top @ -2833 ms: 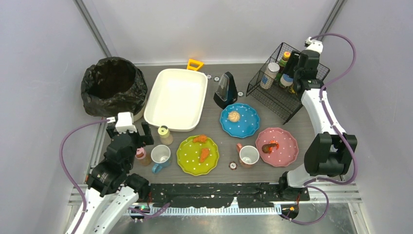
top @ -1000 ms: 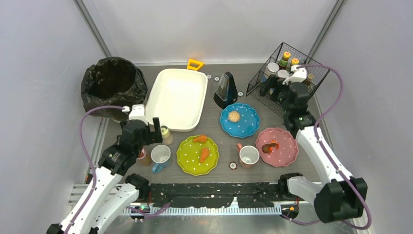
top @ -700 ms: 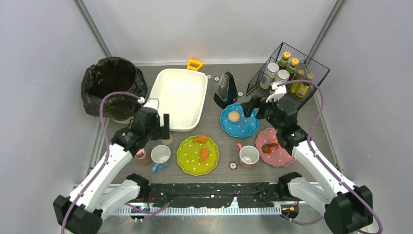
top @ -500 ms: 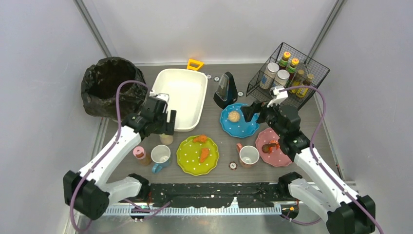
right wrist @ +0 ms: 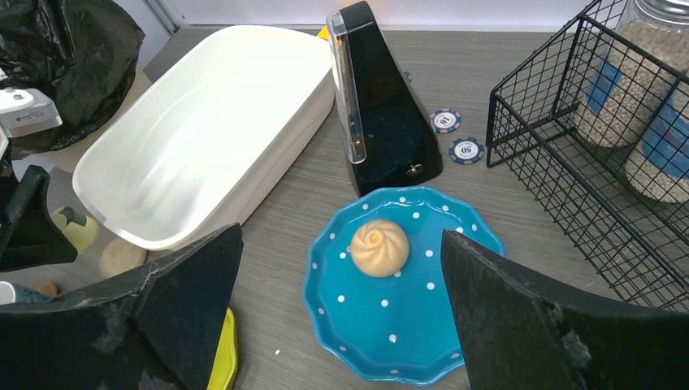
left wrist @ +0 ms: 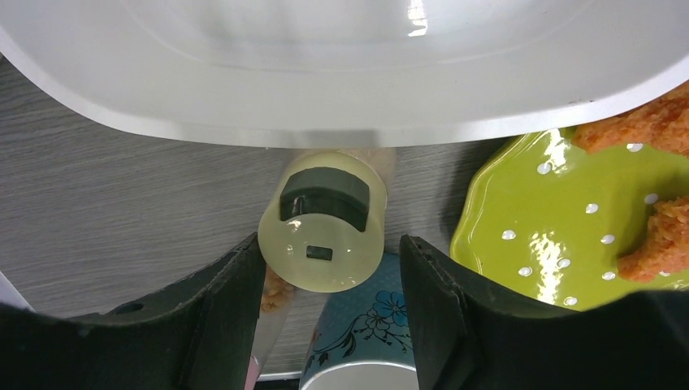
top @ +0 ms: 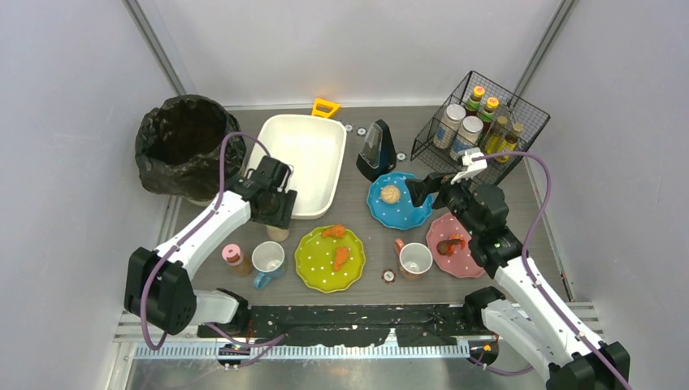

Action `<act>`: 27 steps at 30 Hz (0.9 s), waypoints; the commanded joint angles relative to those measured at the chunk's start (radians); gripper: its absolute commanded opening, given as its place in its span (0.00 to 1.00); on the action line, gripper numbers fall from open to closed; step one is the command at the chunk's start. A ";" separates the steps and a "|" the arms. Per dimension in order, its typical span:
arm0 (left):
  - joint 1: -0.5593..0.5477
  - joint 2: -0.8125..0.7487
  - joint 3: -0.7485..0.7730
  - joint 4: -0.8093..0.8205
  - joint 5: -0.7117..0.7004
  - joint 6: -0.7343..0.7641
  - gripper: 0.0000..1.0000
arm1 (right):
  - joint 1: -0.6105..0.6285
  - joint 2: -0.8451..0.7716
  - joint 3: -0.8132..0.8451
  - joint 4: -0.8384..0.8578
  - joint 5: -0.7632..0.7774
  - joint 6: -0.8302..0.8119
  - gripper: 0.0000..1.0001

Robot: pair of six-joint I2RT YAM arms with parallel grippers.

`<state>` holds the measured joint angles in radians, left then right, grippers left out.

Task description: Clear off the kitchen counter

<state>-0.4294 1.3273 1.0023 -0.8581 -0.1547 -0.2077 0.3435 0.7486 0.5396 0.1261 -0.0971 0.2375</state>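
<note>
1. The right gripper [right wrist: 340,236] has its black fingers [right wrist: 187,301] spread wide with nothing held, framing a blue dotted plate [right wrist: 406,325] on the kitchen counter [right wrist: 504,73].
2. A tan swirled bun [right wrist: 379,247] sits on that plate, toward its far left.
3. Just beyond the plate, a black metronome [right wrist: 378,106] stands upright, with two poker chips [right wrist: 466,149] lying to its right.
4. To the left lies a white tub [right wrist: 203,138], and a black bin bag [right wrist: 73,49] is beyond it.
5. At the right, a black wire basket [right wrist: 552,187] holds blue-labelled jars [right wrist: 605,89].
6. A pale yellow jar [right wrist: 77,229] shows by the tub's near corner.
</note>
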 commanded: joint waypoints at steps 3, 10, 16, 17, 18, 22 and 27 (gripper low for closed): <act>0.006 -0.012 0.023 0.023 0.029 -0.002 0.60 | 0.005 0.008 0.002 0.047 -0.014 -0.025 0.97; 0.012 -0.004 0.021 0.041 0.022 -0.007 0.53 | 0.005 0.013 -0.015 0.069 -0.043 -0.031 0.97; 0.012 -0.016 0.017 0.049 0.032 -0.002 0.44 | 0.015 0.041 -0.019 0.089 -0.090 -0.037 0.98; 0.012 -0.018 0.015 0.052 0.034 -0.002 0.43 | 0.022 0.044 -0.020 0.095 -0.099 -0.043 0.98; 0.012 -0.020 0.015 0.053 0.036 -0.002 0.41 | 0.026 0.047 -0.020 0.097 -0.102 -0.050 0.99; 0.012 -0.035 0.012 0.056 0.050 0.000 0.31 | 0.053 0.061 -0.016 0.101 -0.113 -0.072 0.99; 0.012 -0.093 0.002 0.057 0.064 -0.001 0.07 | 0.129 0.084 -0.010 0.122 -0.143 -0.127 1.00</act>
<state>-0.4221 1.3079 1.0000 -0.8421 -0.1188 -0.2077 0.4179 0.8223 0.5194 0.1719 -0.2016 0.1734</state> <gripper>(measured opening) 0.492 0.995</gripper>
